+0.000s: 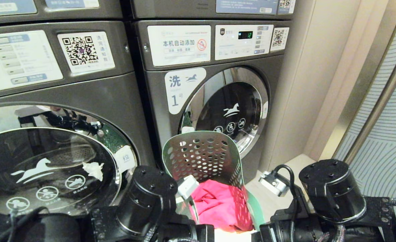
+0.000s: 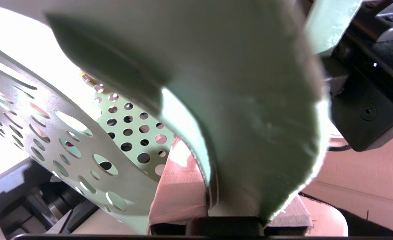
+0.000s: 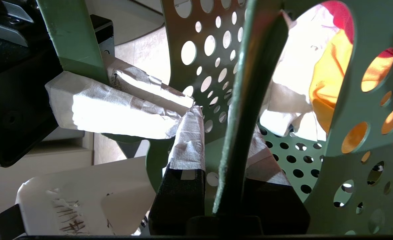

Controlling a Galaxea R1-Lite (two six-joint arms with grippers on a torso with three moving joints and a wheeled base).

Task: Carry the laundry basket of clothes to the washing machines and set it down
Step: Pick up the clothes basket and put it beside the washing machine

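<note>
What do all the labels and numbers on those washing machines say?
"洗 1号" with a dark blue horse logo: white tag beside the right washing machine's door.
"本机自动添加": white label above it.
"12": green display.
"拉": tag on the left door.
QR codes unreadable; remaining small print too small to read.

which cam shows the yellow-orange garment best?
Right wrist view: the yellow-orange garment shows through the laundry basket's handle slot and holes. Head view shows only pink-red cloth; left wrist view shows none.
</note>
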